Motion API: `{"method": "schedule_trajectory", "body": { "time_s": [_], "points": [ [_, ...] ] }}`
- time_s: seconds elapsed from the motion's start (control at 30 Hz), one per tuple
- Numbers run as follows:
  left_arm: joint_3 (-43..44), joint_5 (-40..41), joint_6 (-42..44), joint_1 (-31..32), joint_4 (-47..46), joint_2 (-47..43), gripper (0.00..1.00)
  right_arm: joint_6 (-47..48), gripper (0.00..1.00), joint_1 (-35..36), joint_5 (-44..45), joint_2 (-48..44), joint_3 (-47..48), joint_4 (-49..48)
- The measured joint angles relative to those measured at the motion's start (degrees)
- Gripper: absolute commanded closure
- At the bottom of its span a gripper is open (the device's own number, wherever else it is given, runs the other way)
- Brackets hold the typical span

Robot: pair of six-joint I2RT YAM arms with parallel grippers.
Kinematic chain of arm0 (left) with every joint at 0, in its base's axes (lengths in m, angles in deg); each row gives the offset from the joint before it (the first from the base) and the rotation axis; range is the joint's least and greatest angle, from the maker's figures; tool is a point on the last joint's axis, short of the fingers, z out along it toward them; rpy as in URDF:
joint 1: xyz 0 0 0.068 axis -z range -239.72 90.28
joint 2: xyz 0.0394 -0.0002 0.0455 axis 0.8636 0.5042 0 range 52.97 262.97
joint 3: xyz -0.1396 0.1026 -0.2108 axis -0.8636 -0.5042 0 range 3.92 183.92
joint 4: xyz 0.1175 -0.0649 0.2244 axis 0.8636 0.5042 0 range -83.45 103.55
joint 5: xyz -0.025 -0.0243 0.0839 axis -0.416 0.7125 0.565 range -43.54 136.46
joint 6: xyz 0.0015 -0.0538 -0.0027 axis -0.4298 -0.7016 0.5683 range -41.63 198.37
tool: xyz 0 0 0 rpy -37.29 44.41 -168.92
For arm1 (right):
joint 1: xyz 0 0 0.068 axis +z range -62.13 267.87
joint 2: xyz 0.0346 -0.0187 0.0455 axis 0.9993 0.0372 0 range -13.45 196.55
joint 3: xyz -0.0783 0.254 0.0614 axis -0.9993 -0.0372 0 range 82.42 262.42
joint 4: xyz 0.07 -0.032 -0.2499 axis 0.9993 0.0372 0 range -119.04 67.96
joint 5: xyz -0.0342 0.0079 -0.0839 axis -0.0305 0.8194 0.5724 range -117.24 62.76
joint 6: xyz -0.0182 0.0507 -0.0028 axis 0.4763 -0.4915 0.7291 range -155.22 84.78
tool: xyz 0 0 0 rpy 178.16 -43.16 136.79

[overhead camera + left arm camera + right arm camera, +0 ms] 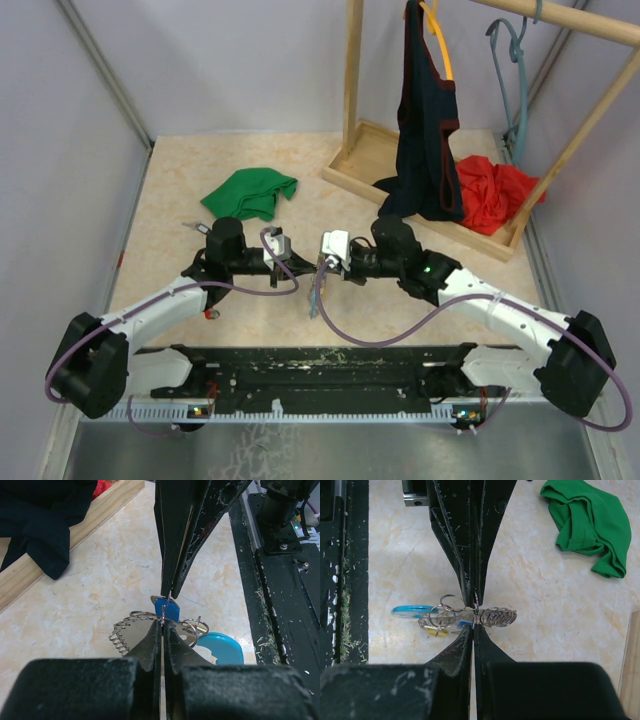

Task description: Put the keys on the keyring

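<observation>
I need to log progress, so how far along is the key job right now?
Done: a yellow key seems to hang from the keyring already. In hand: the left end effector and the right end effector are shut on the keyring, the right one at a blue key. Left: finishing that blue key; a small red thing by the left arm may be another key.

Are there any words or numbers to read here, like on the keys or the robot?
None can be read.
The blue plastic key head, the light blue plastic tag and the silvery coiled keyring show no print.
Any marks on the black base rail are too small to tell.
</observation>
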Motion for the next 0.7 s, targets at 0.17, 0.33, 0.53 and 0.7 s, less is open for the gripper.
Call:
{"method": "schedule_trajectory", "body": {
  "time_s": [0.17, 0.33, 0.53, 0.7],
  "points": [
    [0.0, -0.3, 0.0, 0.0, 0.0, 0.0, 1.00, 0.0, 1.00, 0.0, 0.0, 0.3, 0.0, 0.0],
    [0.0, -0.4, 0.0, 0.2, 0.0, 0.0, 1.00, 0.0, 1.00, 0.0, 0.0, 0.3, 0.0, -0.1],
    [0.0, -0.5, 0.0, 0.2, 0.0, 0.0, 1.00, -0.4, 1.00, 0.0, -0.2, 0.5, 0.0, -0.1],
    [0.0, -0.6, 0.0, 0.3, 0.0, 0.0, 1.00, -0.4, 1.00, 0.0, -0.3, 0.6, 0.0, -0.3]
  ]
}}
